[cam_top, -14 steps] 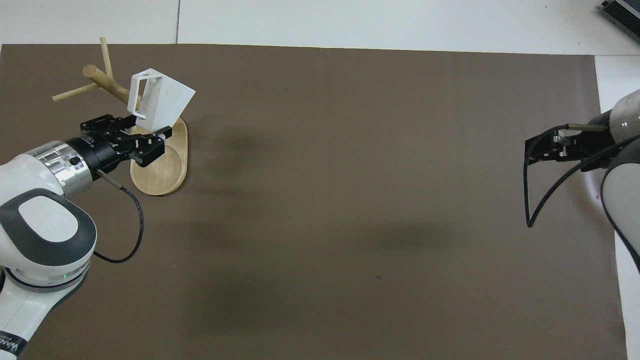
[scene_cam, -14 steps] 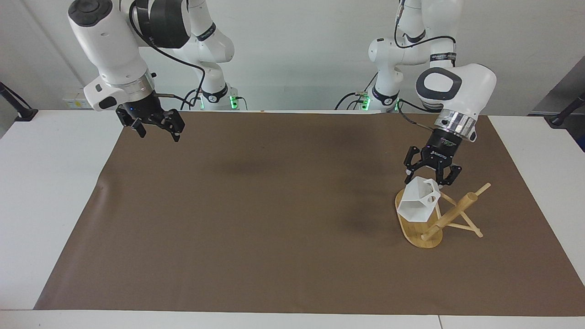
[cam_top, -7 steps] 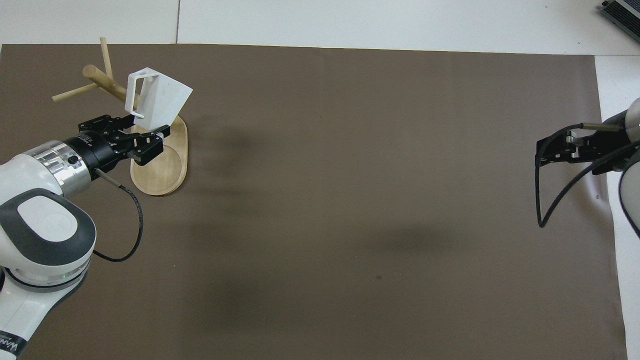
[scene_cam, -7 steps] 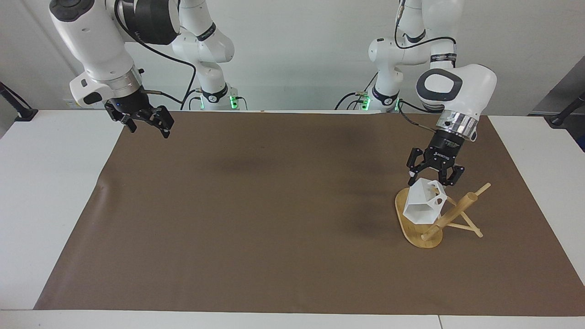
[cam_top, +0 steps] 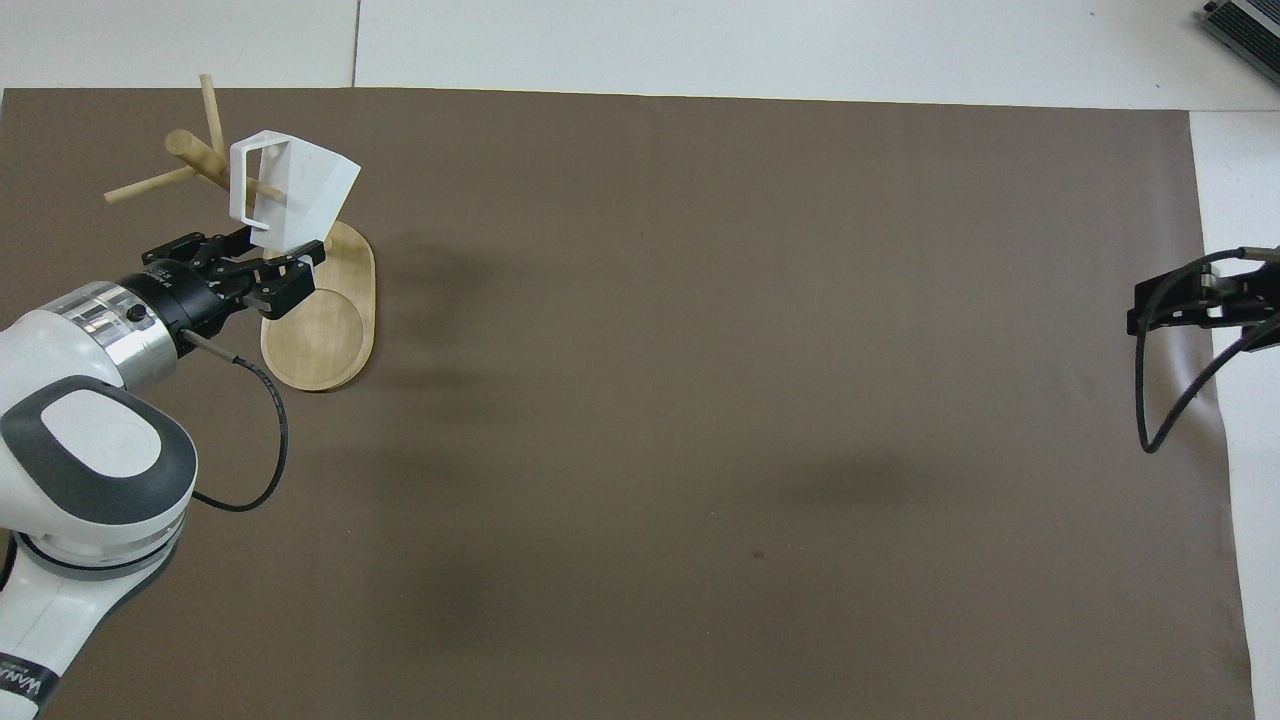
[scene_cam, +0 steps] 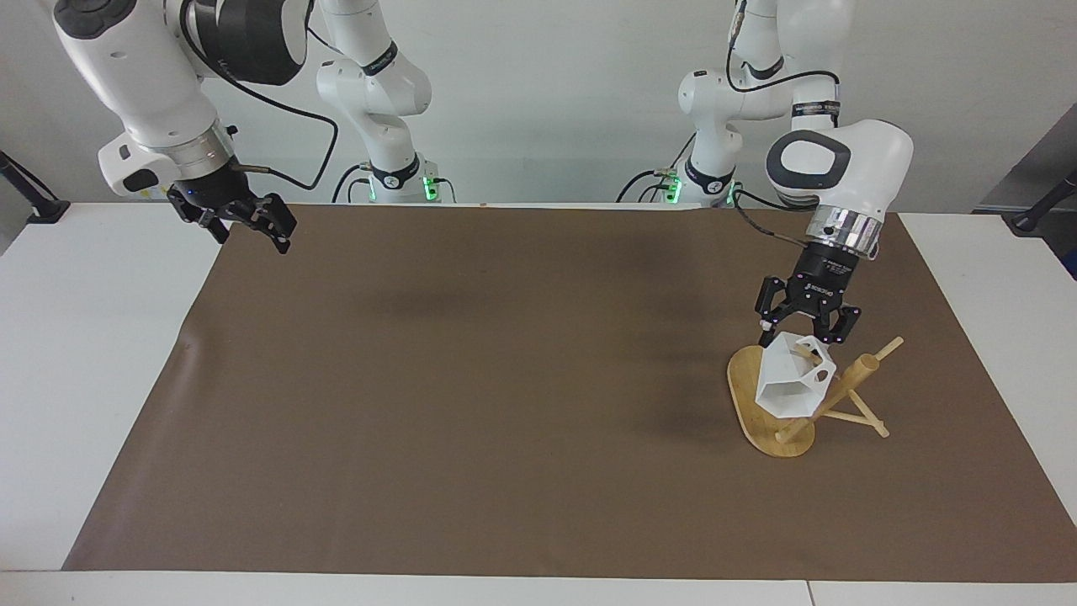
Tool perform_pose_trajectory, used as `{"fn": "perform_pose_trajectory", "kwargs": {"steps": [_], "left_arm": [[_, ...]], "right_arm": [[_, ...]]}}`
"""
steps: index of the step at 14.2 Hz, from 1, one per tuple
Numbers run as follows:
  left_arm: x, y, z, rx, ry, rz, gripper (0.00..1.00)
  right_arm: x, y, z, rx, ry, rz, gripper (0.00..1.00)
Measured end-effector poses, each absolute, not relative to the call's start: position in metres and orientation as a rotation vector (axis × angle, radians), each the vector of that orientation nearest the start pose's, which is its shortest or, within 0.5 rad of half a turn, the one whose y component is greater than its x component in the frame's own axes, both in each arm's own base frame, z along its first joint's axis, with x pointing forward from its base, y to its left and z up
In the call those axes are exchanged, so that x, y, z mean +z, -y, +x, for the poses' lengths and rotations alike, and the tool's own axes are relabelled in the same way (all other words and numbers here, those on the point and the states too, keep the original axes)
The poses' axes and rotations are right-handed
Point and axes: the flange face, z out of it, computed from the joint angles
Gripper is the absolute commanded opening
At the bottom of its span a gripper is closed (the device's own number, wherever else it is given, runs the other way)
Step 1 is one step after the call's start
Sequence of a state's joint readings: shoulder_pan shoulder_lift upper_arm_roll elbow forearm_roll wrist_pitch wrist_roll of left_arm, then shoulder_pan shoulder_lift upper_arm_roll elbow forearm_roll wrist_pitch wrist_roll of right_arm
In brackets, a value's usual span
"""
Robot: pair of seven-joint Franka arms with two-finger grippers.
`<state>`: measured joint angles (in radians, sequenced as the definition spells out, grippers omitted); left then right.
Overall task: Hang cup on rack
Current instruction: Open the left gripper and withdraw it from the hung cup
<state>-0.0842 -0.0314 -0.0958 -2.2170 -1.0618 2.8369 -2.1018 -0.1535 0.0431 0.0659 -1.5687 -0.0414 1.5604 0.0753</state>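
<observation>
The white faceted cup [scene_cam: 791, 387] [cam_top: 300, 195] hangs tilted over the bamboo rack's oval base [scene_cam: 749, 408] [cam_top: 330, 330]. One of the thin pegs passes through its blocky handle [cam_top: 245, 185], close to the rack's thick post [scene_cam: 846, 383] [cam_top: 200, 155]. My left gripper [scene_cam: 806, 330] [cam_top: 280, 262] sits right at the cup's upper end, and I cannot make out whether it still grips the cup. My right gripper [scene_cam: 248, 225] [cam_top: 1140, 305] is open and holds nothing. It hovers over the mat's corner at the right arm's end, and that arm is still drawing back.
A brown mat [scene_cam: 505, 404] covers most of the white table [scene_cam: 84, 353]. The rack stands upright, and its post and pegs stick out over the mat at the left arm's end.
The cup has slid toward the post, so the peg now runs through its handle, and the left gripper followed it. The right arm drew back toward its own end.
</observation>
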Motion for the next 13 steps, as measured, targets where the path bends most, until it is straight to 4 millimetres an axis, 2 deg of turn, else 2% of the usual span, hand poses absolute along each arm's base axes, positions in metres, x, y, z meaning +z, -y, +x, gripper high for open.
{"fn": "perform_pose_trajectory", "kwargs": {"steps": [3, 8, 10, 13], "left_arm": [[0.444, 0.051, 0.553, -0.388, -2.313, 0.328, 1.00], [0.447, 0.027, 0.556, -0.358, -2.310, 0.284, 1.00], [0.454, 0.012, 0.558, -0.320, -2.304, 0.288, 1.00], [0.465, 0.003, 0.557, -0.284, -2.296, 0.329, 1.00]], "right_arm": [[0.601, 0.061, 0.562, 0.083, -0.236, -3.169, 1.00], [0.601, 0.064, 0.562, 0.083, -0.243, -3.169, 1.00], [0.601, 0.064, 0.562, 0.083, -0.216, -3.170, 1.00], [0.601, 0.063, 0.562, 0.083, -0.166, -3.170, 1.00]]}}
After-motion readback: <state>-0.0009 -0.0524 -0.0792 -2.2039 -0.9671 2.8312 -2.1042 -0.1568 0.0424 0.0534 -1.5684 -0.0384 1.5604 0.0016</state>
